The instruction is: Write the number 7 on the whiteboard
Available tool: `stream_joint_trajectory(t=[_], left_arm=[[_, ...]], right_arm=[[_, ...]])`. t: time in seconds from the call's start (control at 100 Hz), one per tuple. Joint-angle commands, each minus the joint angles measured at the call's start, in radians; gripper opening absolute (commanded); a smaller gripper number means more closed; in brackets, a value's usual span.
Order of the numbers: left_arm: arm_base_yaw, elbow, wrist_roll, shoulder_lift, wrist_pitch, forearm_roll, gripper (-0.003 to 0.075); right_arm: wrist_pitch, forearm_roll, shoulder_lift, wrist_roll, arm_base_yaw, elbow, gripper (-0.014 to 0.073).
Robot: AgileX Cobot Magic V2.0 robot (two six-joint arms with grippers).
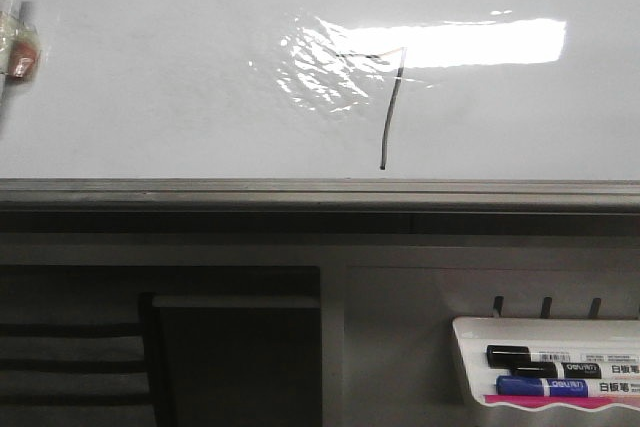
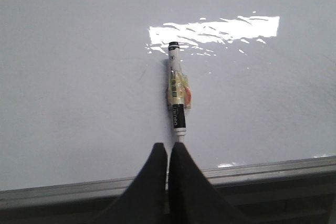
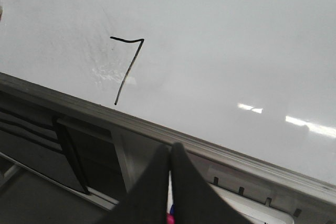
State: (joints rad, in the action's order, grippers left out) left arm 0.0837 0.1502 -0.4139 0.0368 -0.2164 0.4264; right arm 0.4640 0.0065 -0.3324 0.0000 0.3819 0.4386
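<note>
Ink is on the whiteboard (image 1: 150, 77): we see the number 7 (image 1: 390, 107) finished, its short top bar crossing the bright glare and its long stem curving down to end just above the board's grey bottom rail (image 1: 320, 190). Far to the left of the 7, at the edge of the front view, stands a marker (image 1: 14, 22) stuck to the board. The left jaws are pressed together on nothing, and the marker stands upright along the board's face. Our right gripper (image 3: 170, 153) hangs below the rail, under and to the right of the 7; its jaws look closed, and we cannot tell whether they hold anything. Below the rail, to the right of the 7, a white tray (image 1: 470, 347) holds spare markers (image 1: 545, 372).

We judge the writing done. The main risk now is a bump: if the left arm drifts toward the board, the fingertips could touch it. We cannot tell whether the marker's tip is capped.
</note>
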Motion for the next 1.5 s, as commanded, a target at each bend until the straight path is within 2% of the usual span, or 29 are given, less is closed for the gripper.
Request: stream_joint_trajectory(t=[0.0, 0.08, 0.2, 0.24, 0.29, 0.32, 1.44, 1.49], left_arm=[[-0.008, -0.038, 0.002, -0.027, 0.128, 0.029, -0.0020], [-0.008, -0.083, 0.063, -0.050, 0.156, -0.033, -0.0020], [-0.006, -0.140, 0.414, -0.069, 0.194, -0.349, -0.0020], [-0.006, -0.165, 0.473, -0.069, 0.233, -0.426, -0.0020], [-0.008, -0.188, 0.476, -0.069, 0.285, -0.426, -0.0020], [-0.008, -0.184, 0.476, -0.069, 0.256, -0.426, -0.0020], [-0.008, -0.185, 0.473, -0.069, 0.284, -0.410, -0.0020], [-0.008, -0.185, 0.473, -0.069, 0.284, -0.410, -0.0020]], right_arm=[[-0.078, -0.014, -0.004, -0.008, -0.006, 0.023, -0.0071], [-0.078, -0.014, -0.004, -0.008, -0.006, 0.023, -0.0071], [-0.078, -0.014, -0.004, -0.008, -0.006, 0.023, -0.0071], [-0.078, -0.014, -0.004, -0.008, -0.006, 0.023, -0.0071], [-0.078, -0.014, -0.004, -0.008, -0.006, 0.023, -0.0071], [-0.078, -0.014, -0.004, -0.008, -0.006, 0.023, -0.0071], [-0.083, -0.014, 0.009, -0.008, -0.006, 0.015, -0.0071], [-0.091, -0.006, 0.025, -0.008, -0.031, 0.002, -0.0071]])
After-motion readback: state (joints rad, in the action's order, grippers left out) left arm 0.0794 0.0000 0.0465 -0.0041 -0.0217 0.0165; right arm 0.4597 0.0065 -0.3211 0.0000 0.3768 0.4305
